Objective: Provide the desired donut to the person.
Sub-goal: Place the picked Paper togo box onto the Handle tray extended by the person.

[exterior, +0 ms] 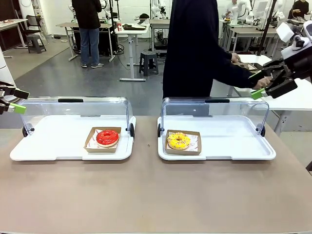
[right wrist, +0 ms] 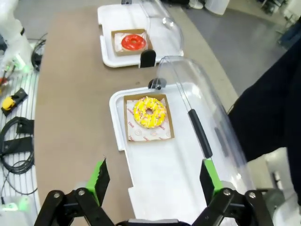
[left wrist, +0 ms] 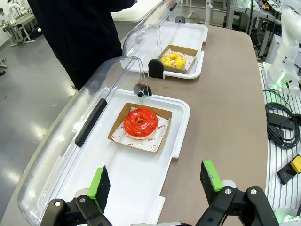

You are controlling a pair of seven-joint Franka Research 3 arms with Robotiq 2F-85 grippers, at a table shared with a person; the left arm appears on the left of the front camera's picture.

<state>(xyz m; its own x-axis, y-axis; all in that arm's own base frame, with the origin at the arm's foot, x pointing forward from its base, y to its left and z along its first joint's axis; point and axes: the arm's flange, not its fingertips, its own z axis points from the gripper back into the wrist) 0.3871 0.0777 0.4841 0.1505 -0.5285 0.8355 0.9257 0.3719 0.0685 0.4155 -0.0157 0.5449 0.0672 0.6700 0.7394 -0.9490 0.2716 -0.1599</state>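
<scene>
Two donuts lie in open cardboard trays on the white serving trays. The red-glazed donut (exterior: 107,137) (left wrist: 140,122) (right wrist: 133,42) is on the left tray, the yellow sprinkled donut (exterior: 179,141) (left wrist: 173,59) (right wrist: 149,112) on the right one. Behind the right tray stands the person (exterior: 195,48) (left wrist: 80,33) (right wrist: 268,117) in black, one arm stretched to the picture's right. That hand (exterior: 263,83) shows right by my right gripper (exterior: 261,84) (right wrist: 155,181), which hangs open, high above the tray's far right end. My left gripper (exterior: 12,100) (left wrist: 155,181) hovers open and empty past the left tray's outer end.
Both white trays (exterior: 58,146) (exterior: 234,146) have clear domed lids (exterior: 73,105) (exterior: 214,105) swung open toward the person. The brown table (exterior: 146,195) has free room in front of the trays. Cables and a yellow pedal (left wrist: 295,164) lie beside the table.
</scene>
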